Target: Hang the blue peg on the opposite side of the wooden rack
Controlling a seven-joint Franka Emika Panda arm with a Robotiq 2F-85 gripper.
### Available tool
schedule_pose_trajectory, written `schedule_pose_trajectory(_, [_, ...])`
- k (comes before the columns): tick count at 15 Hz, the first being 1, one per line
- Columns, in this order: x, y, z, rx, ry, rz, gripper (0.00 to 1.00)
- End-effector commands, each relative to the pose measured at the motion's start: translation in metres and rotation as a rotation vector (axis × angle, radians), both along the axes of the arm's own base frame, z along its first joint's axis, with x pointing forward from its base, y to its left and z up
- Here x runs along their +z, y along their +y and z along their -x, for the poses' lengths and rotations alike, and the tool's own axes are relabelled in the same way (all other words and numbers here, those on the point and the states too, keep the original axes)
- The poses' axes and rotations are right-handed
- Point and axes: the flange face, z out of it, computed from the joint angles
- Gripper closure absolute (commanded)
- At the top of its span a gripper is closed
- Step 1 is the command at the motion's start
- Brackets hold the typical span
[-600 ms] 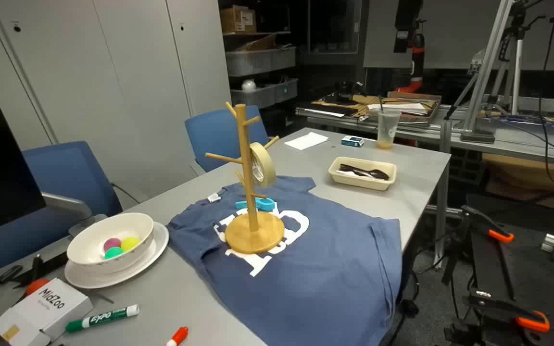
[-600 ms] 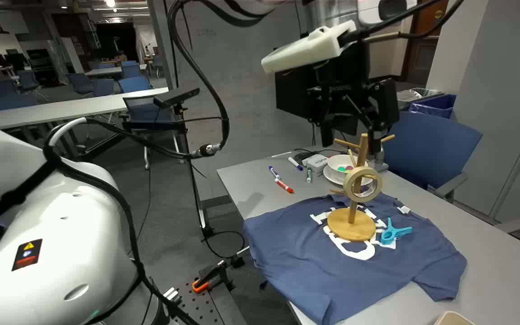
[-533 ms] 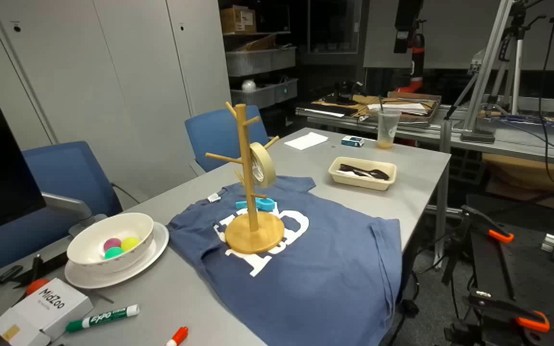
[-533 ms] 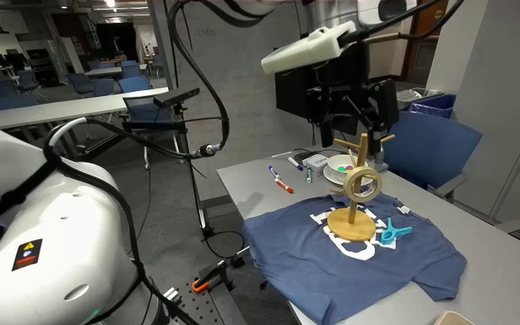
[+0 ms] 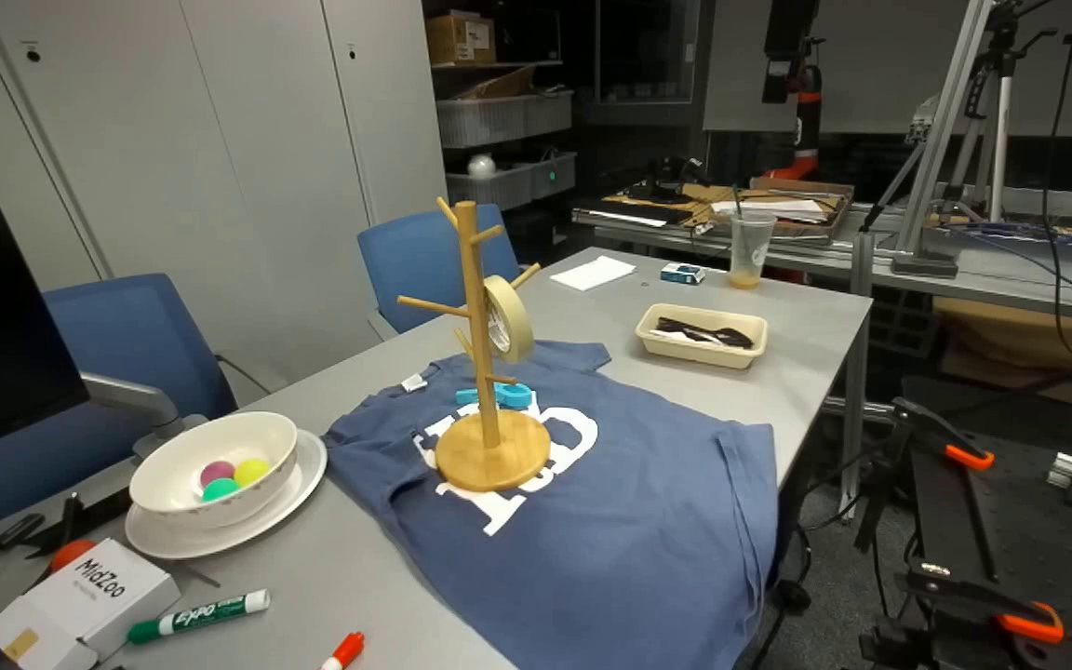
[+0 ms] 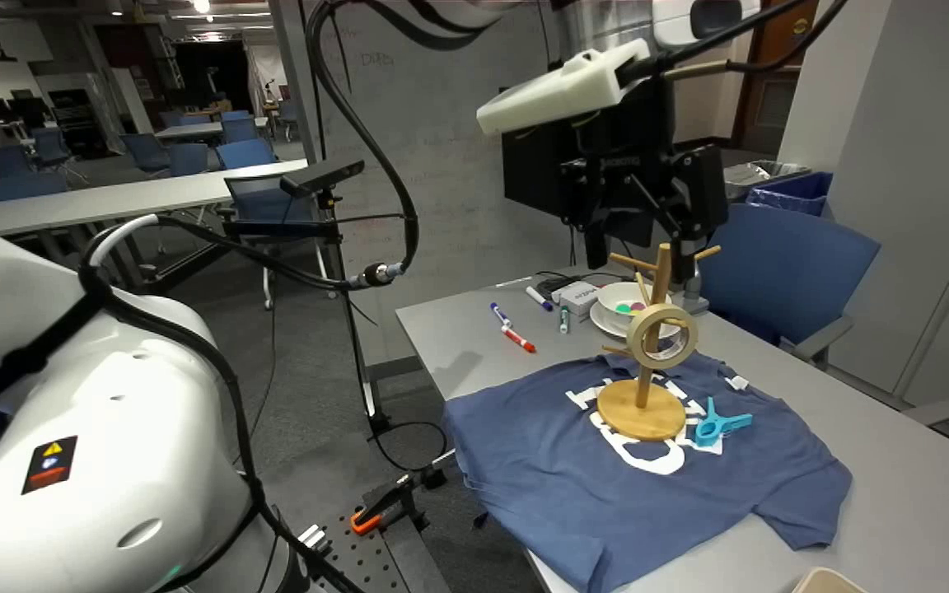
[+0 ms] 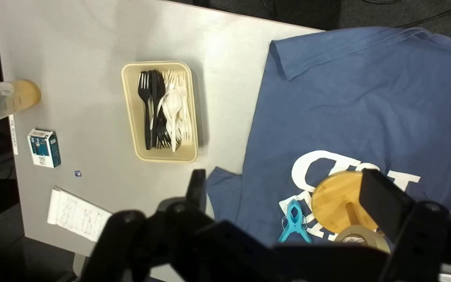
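The blue peg is a cyan spring clamp lying on the dark blue shirt beside the rack's base. It shows in both exterior views point(image 5: 515, 396) point(image 6: 717, 425) and in the wrist view point(image 7: 294, 221). The wooden rack stands upright on the shirt in both exterior views point(image 5: 493, 456) point(image 6: 642, 410). A roll of tape hangs on one of its arms. In the wrist view the rack's base point(image 7: 337, 199) is partly hidden by a finger. My gripper point(image 6: 639, 257) is open and empty, above the table off to the side of the rack and higher than its top. Its fingers stand wide apart in the wrist view point(image 7: 286, 183).
The tape roll point(image 5: 510, 321) sticks out from the rack. A bowl of small balls point(image 5: 220, 465) stands on a plate. A cutlery tray point(image 7: 161, 111), a cup point(image 7: 6, 100) and a small box point(image 7: 44, 148) are on the table. Markers point(image 5: 201, 614) lie near a white box point(image 5: 85, 600).
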Motion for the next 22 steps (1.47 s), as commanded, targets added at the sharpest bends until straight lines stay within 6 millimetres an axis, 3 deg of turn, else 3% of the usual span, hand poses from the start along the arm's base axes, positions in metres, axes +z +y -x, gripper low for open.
schedule_pose_trajectory(1, [0.0007,0.0001,-0.0001,0.000,0.001,0.000,0.00])
schedule_pose_trajectory(22, [-0.0063,0.0070,0.0007,-0.072,0.000,-0.088,0.00])
